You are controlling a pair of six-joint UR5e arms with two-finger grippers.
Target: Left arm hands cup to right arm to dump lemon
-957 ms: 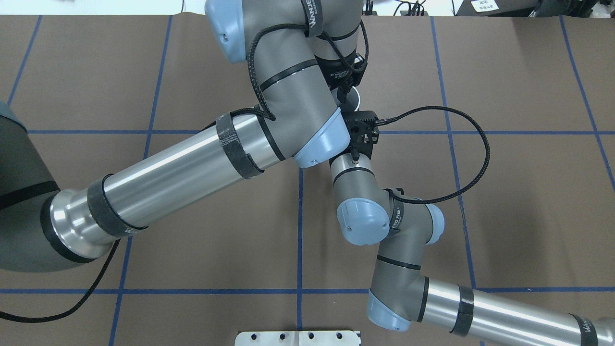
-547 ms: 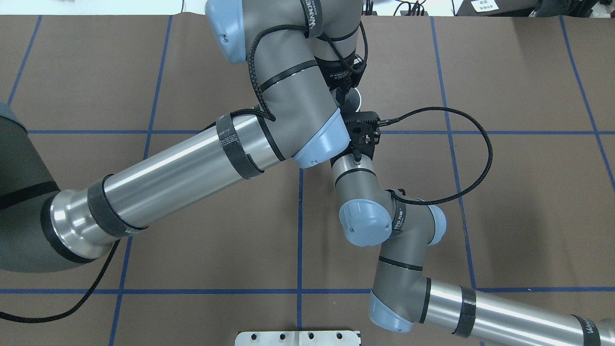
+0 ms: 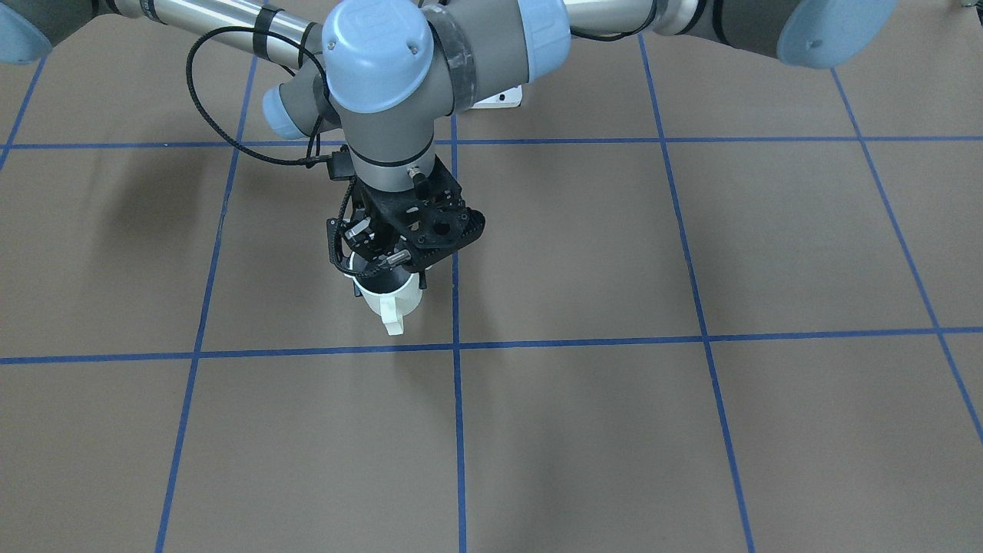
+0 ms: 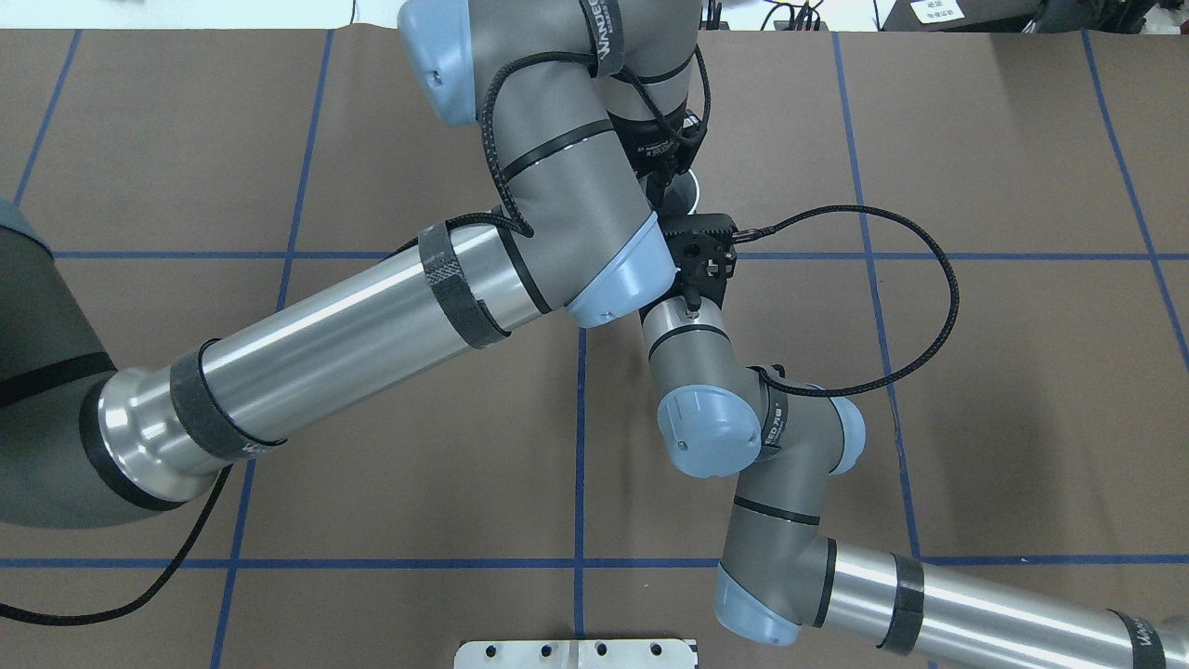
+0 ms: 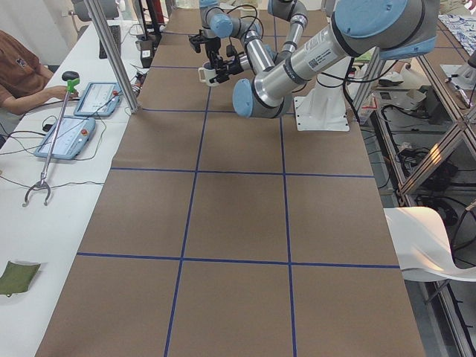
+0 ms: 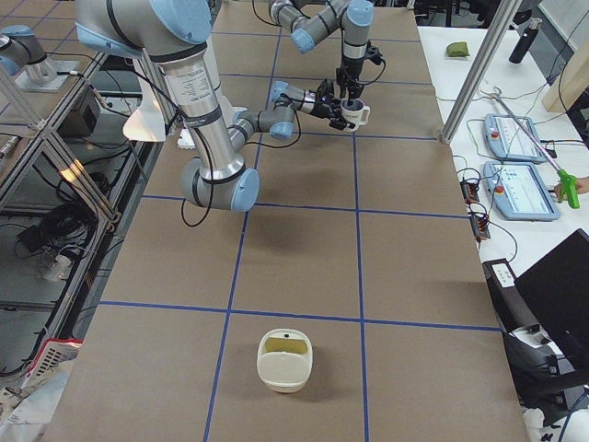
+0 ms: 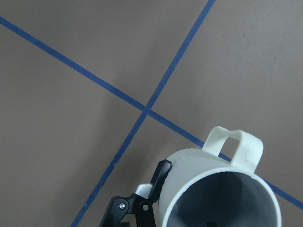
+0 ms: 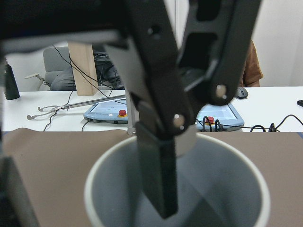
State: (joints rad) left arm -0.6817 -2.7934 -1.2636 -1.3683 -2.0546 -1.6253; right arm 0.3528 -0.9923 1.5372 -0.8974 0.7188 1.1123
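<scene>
The off-white cup [image 3: 388,296] hangs above the brown table with its handle [image 3: 394,321] toward the operators' side. My left gripper [image 8: 173,151] comes down from above and is closing on the cup's rim, one finger inside and one finger [image 7: 158,182] outside. The cup also shows in the left wrist view [image 7: 213,179] and fills the right wrist view [image 8: 222,179]. My right gripper [image 4: 695,216] reaches in level from the robot's side, holding the cup [image 4: 687,193], with its jaws closed on the cup's sides. The lemon is hidden; the cup's inside looks grey.
A cream container [image 6: 285,359] with yellow-green inside stands on the table toward the robot's right end. Blue tape lines [image 3: 455,346] grid the brown table cover. A metal base plate [image 4: 576,653] lies at the robot's edge. Operators' pendants [image 6: 520,189] lie on a side bench.
My right arm has shifted very slightly, and its cable loop has swung out a little. My left arm and the cup have hardly moved.
</scene>
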